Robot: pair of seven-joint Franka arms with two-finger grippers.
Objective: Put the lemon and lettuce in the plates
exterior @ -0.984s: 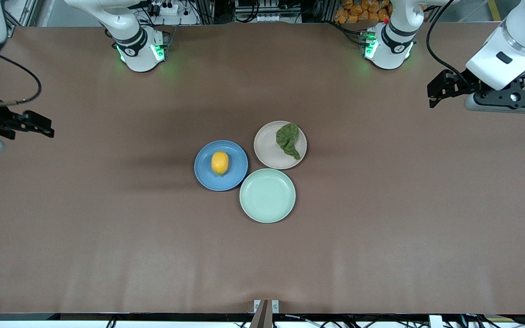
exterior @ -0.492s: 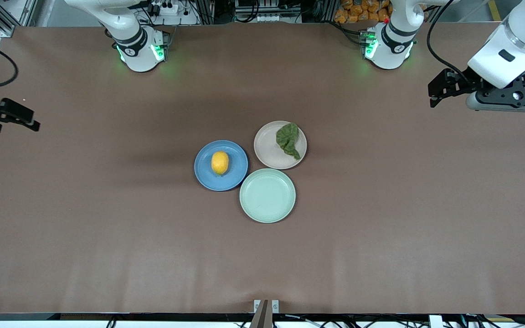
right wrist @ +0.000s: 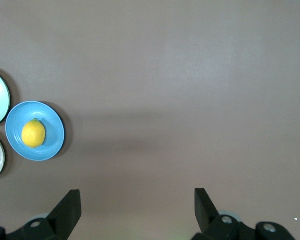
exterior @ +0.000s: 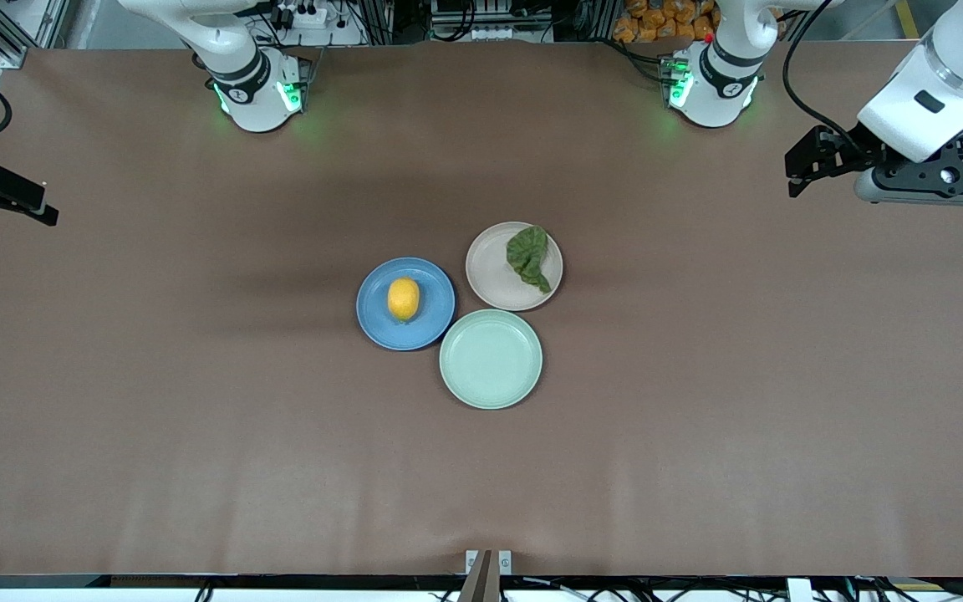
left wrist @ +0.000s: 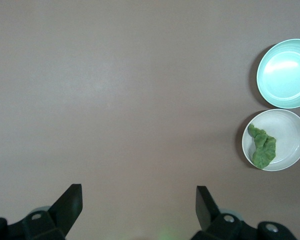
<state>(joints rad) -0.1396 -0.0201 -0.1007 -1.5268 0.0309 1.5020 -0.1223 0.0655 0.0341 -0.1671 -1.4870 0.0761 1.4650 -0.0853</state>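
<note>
The lemon (exterior: 404, 298) lies in the blue plate (exterior: 431, 330) at the table's middle; both show in the right wrist view, lemon (right wrist: 33, 134), blue plate (right wrist: 52, 145). The lettuce (exterior: 528, 255) lies in the pinkish-beige plate (exterior: 490, 267); in the left wrist view the lettuce (left wrist: 262, 146) sits in that plate (left wrist: 290, 145). My left gripper (exterior: 799, 167) is open and empty, up over the table's left-arm end (left wrist: 138, 202). My right gripper (exterior: 30, 205) is open and empty, up over the right-arm end (right wrist: 137, 205).
A pale mint-green plate (exterior: 491, 359) stands empty, nearer the front camera than the other two and touching them. It also shows in the left wrist view (left wrist: 284, 73). The two arm bases (exterior: 257, 88) (exterior: 711, 79) stand along the table's back edge.
My right gripper has drawn outward and up, away from the plates toward the table's right-arm end. My left gripper has barely shifted. Lemon, lettuce and plates have not moved.
</note>
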